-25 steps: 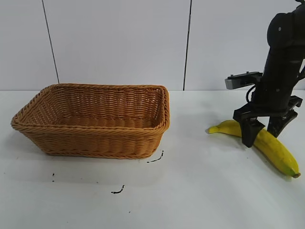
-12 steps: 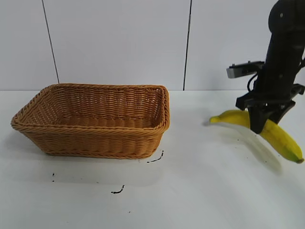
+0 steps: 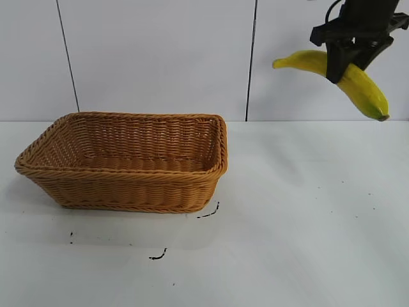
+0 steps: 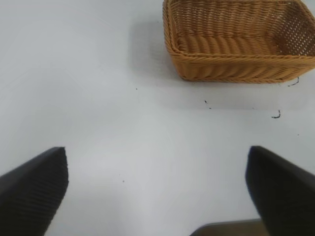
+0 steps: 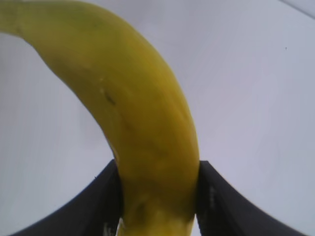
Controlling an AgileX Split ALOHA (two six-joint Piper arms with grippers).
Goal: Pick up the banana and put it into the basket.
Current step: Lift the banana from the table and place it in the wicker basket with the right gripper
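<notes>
Although the white surface (image 3: 294, 243) fills the lower half of the exterior view, most of the right arm is cut off by the top edge of the frame, so only its lower end and the right gripper (image 3: 348, 61) show at the upper right. On that surface at centre left sits the basket (image 3: 128, 192), whole and upright; a few small dark marks (image 3: 208, 213) lie on the surface just in front of it, too small to make out. In the left wrist view the basket (image 4: 236, 69) appears at the upper right, cut off by the frame at its far end.

Clamped about halfway open on the banana (image 3: 358, 86), the right gripper grasps the fruit near its middle, high above the surface and well apart from the basket; one end points toward the upper middle of the frame, the other slants down to the right. In the right wrist view the banana (image 5: 147, 128) fills the frame between two dark fingers (image 5: 106, 199), its near end cut off below.

Only the left gripper's (image 4: 157, 191) two dark fingertips (image 4: 34, 187) show, in the lower corners of its wrist view, set wide apart with nothing between them.
</notes>
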